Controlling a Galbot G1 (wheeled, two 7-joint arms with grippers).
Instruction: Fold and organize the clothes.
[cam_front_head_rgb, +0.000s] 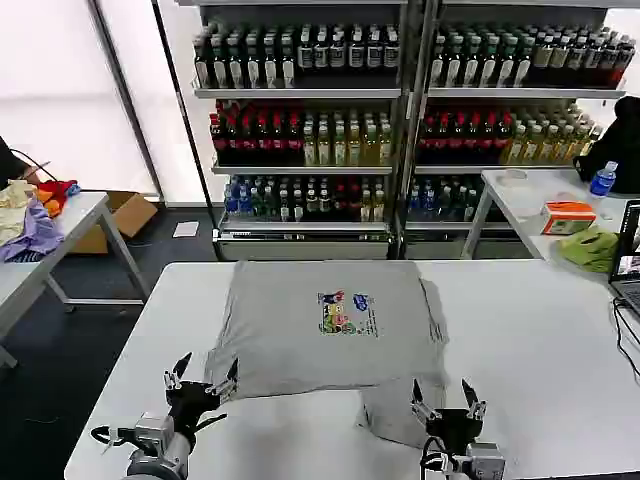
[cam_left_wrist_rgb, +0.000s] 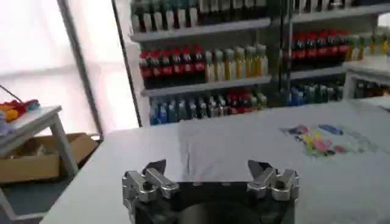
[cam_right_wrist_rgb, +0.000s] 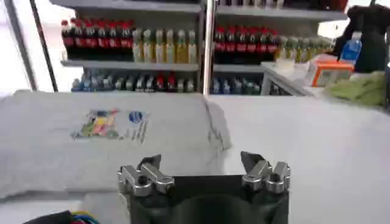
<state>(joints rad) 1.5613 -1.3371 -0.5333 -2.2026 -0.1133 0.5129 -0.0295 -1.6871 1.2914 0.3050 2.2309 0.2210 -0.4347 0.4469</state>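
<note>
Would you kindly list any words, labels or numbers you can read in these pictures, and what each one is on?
None can be read.
Chest print on the grey shirt: multicolour shapes and small lettering, too blurred to read.
Labels on the shelf bottles: too small to read.
Orange box on the side table: no legible text.

The chest print on the grey shirt is too small to be read; the shirt's near hem is partly hidden by the right gripper.

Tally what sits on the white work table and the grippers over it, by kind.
Light grey T-shirt: 1
Open grippers: 2, the left gripper and the right gripper, both at the table's near edge
Total: 3
</note>
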